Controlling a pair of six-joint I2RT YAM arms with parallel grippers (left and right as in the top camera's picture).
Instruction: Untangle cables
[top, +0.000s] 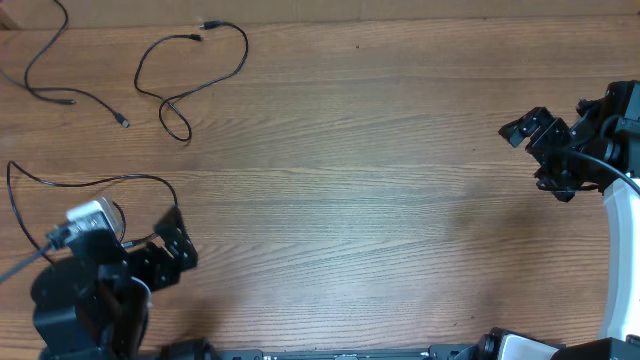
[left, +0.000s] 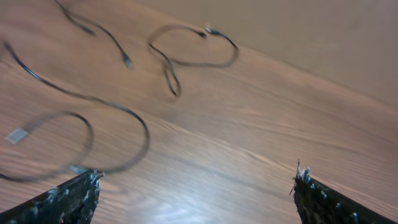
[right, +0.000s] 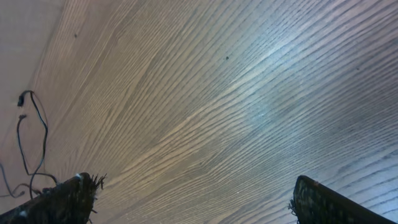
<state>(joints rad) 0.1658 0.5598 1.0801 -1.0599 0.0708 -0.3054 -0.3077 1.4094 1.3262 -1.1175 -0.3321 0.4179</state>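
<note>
Three thin black cables lie apart at the table's left end. One cable (top: 45, 75) trails from the back edge to a small plug. A looped cable (top: 190, 85) lies right of it, also seen from the left wrist (left: 186, 59). The third cable (top: 95, 182) curves just behind my left gripper (top: 180, 240) and shows up close in the left wrist view (left: 134, 121). The left gripper (left: 196, 180) is open over bare wood, touching no cable. My right gripper (top: 528, 155) hovers at the far right, open and empty (right: 194, 183), with a cable (right: 34, 134) far off.
The wooden table (top: 350, 200) runs between the two arms. The left arm's base and camera (top: 85, 225) stand at the front left corner. The right arm's white link (top: 620, 260) stands along the right edge.
</note>
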